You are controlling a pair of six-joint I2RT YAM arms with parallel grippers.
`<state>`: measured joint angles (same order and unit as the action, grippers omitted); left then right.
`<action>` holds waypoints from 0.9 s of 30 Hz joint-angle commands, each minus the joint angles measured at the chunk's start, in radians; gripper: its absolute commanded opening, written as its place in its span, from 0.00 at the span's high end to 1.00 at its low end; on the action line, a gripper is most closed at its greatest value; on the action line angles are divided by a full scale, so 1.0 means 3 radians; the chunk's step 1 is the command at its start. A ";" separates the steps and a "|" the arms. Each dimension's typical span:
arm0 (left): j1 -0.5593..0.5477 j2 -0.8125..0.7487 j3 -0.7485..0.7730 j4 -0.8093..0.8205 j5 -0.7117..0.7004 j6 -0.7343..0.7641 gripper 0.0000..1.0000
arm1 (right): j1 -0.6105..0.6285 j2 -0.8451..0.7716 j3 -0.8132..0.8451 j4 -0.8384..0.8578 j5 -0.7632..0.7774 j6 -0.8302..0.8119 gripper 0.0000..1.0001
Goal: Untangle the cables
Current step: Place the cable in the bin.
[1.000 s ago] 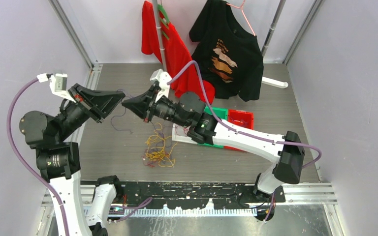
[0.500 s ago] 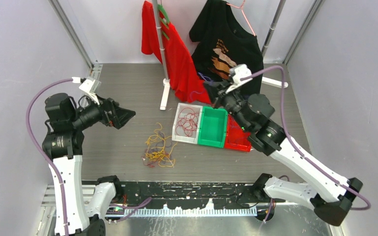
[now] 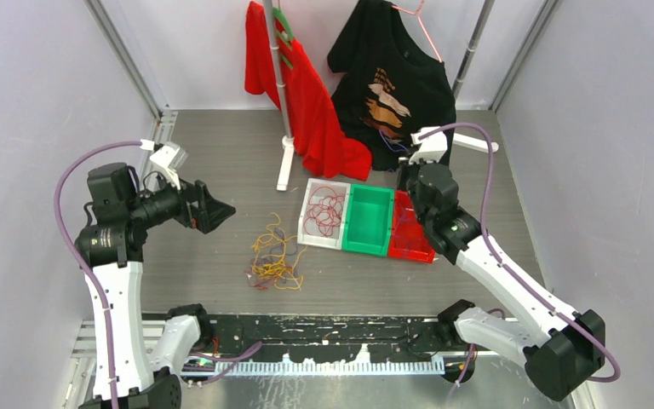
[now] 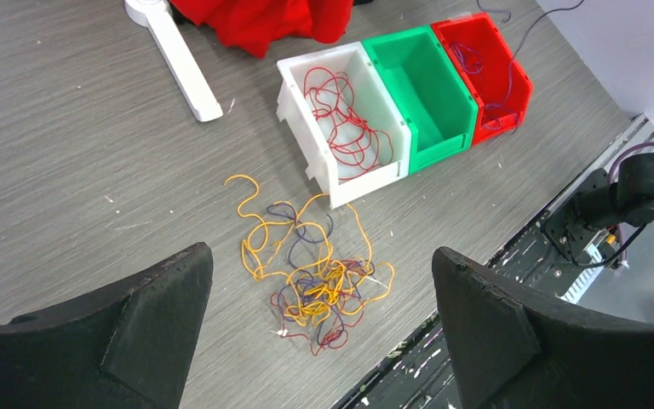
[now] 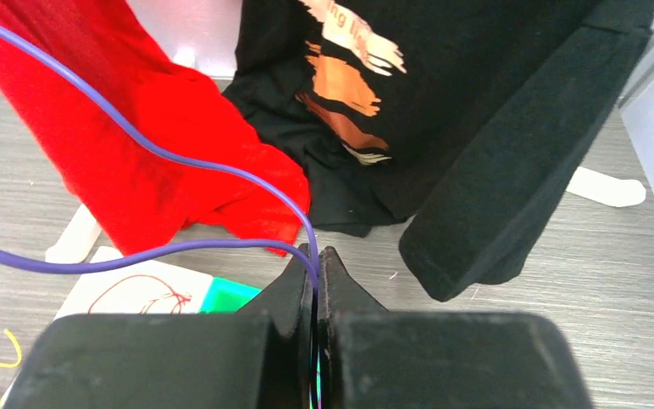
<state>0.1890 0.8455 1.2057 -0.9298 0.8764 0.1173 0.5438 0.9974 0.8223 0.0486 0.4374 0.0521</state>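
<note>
The right gripper [image 5: 316, 253] clamps a limp thin purple wire [image 5: 162, 153]; the open left gripper [image 4: 318, 260] should pinch an outer loop of the light yellow-purple tangle [image 4: 311, 294].

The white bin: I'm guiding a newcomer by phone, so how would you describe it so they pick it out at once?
At the back of the table hangs a red shirt. Just in front of it lies a row of three bins. The white bin is the leftmost in the top view, next to the green bin, and alone holds red cables.
</note>
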 commanded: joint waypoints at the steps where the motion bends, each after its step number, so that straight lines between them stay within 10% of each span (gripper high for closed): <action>1: -0.0006 -0.0054 0.0078 -0.0062 0.0004 0.0207 0.00 | -0.0081 -0.0057 0.0003 0.0426 0.0163 0.0059 0.99; 27: -0.0006 0.0073 0.0201 -0.0053 0.0119 0.0175 0.12 | -0.0555 0.0160 0.0535 0.0645 -0.0054 0.0597 0.99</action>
<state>0.1890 0.8631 1.2167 -0.9604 0.8822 0.1650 0.3779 1.0668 0.8787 0.1970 0.4419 0.2104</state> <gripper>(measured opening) 0.883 0.047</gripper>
